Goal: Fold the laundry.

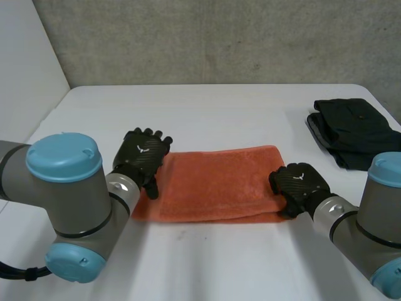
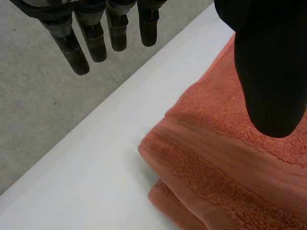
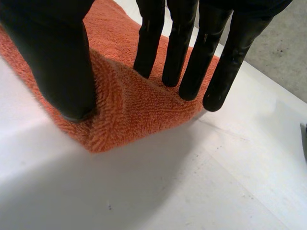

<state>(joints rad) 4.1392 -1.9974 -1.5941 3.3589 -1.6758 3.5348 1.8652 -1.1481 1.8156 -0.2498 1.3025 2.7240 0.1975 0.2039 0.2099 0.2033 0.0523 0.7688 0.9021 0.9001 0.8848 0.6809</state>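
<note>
Right hand (image 1: 299, 183): pinch on towel (image 1: 219, 182) corner.

Grey joints (image 1: 75, 204), light-blue caps (image 1: 64, 157); black left hand (image 1: 143, 152), right hand (image 1: 299, 184), white logo marks.

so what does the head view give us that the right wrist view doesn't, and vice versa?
Head view adds the left robot hand, open at the left end of the orange towel, and dark clothes stacked at the far right of the table. Right wrist view adds the grasp detail: a ridge of towel is bunched between the thumb and the straight fingers at the towel's corner. Both share the right robot hand on the towel's right end, and the white table around it.
</note>
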